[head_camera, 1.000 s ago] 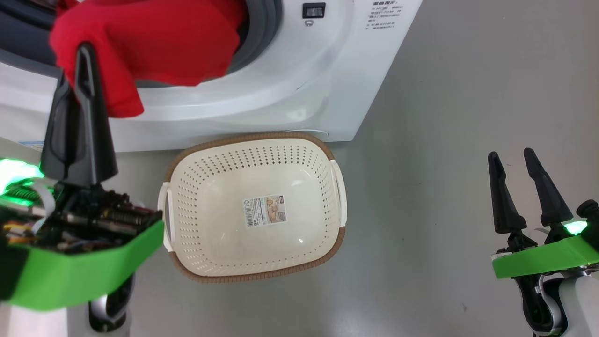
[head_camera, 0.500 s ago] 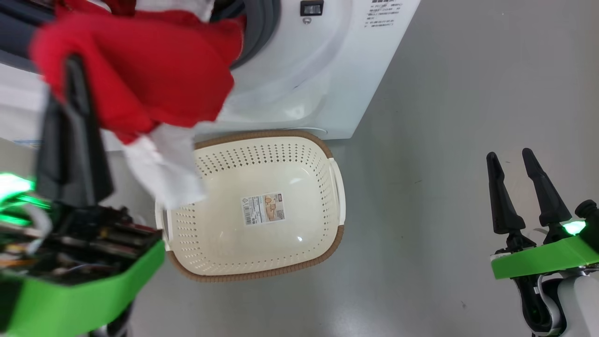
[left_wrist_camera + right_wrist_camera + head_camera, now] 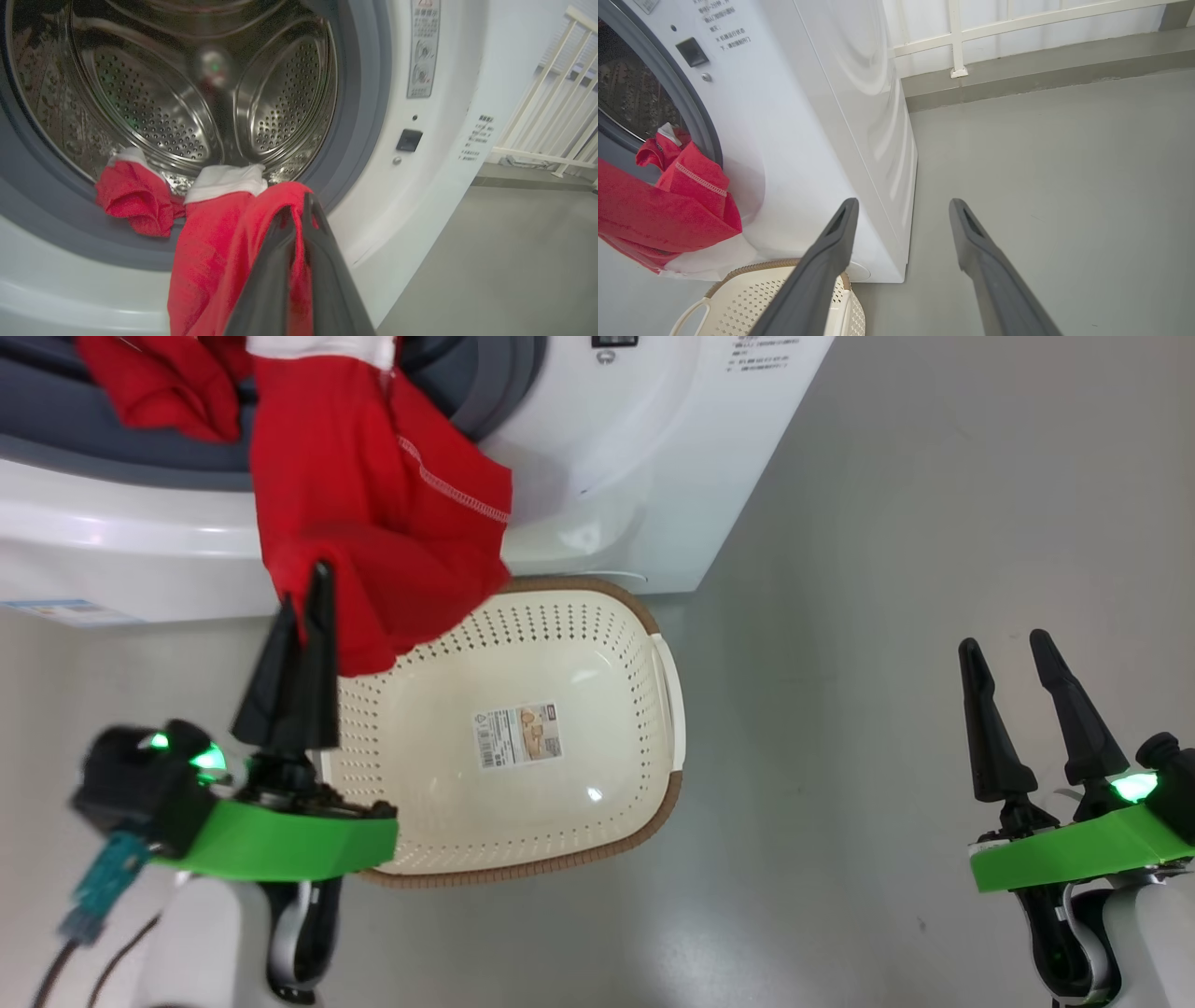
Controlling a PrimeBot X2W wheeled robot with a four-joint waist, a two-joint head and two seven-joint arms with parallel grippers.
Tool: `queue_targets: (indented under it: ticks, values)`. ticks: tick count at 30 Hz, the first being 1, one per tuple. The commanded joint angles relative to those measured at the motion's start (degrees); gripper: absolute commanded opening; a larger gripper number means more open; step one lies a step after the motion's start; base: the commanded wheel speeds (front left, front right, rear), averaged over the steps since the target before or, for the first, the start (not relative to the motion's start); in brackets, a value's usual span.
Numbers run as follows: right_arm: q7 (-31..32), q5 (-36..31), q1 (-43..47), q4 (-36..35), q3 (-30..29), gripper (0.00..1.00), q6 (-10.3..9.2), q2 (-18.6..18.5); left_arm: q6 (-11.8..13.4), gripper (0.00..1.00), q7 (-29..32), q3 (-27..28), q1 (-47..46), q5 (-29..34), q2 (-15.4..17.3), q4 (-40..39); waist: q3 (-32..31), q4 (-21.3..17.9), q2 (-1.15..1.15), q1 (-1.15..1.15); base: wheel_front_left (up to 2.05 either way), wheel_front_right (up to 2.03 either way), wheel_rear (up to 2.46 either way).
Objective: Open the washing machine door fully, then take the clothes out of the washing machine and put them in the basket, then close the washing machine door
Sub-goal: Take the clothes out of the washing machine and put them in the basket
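Clamped shut on the red clothes [image 3: 373,523] with the left gripper [image 3: 306,586], lower left of frame. Dragged in the last second from the washing machine [image 3: 672,448] mouth down over the basket [image 3: 616,653], upper-left rim; tail still in the drum. Open room over basket centre for release. Right gripper [image 3: 1002,638] spread wide, idle at lower right.

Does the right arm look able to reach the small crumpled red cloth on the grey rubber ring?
Probably not: the large red garment pinched in the left gripper hangs between the right gripper and that small red cloth.
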Motion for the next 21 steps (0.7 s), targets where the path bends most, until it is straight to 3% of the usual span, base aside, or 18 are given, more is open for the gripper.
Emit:
queue_targets:
  ticks: [1,15,21]
  values:
    - [-0.37,-0.10,-0.48,-1.55,1.07,1.00,0.37,-0.50,-0.31,0.00,-0.22,1.24,0.16,0.20,0.70,-0.04,0.86,-0.31,0.00,0.00,0.00,0.00,0.00]
    - [-0.37,-0.12,-3.46,-2.27,1.09,1.00,0.37,0.70,-0.31,0.01,-0.22,-0.28,-8.77,2.55,0.70,20.23,8.03,-2.09,0.00,0.00,0.00,0.00,0.00]
    - [-0.37,-0.18,-4.69,-2.41,1.15,1.00,0.37,1.26,-0.31,0.19,-0.22,-0.16,-12.74,2.45,0.86,28.79,10.08,-3.02,0.00,0.00,0.00,0.00,0.00]
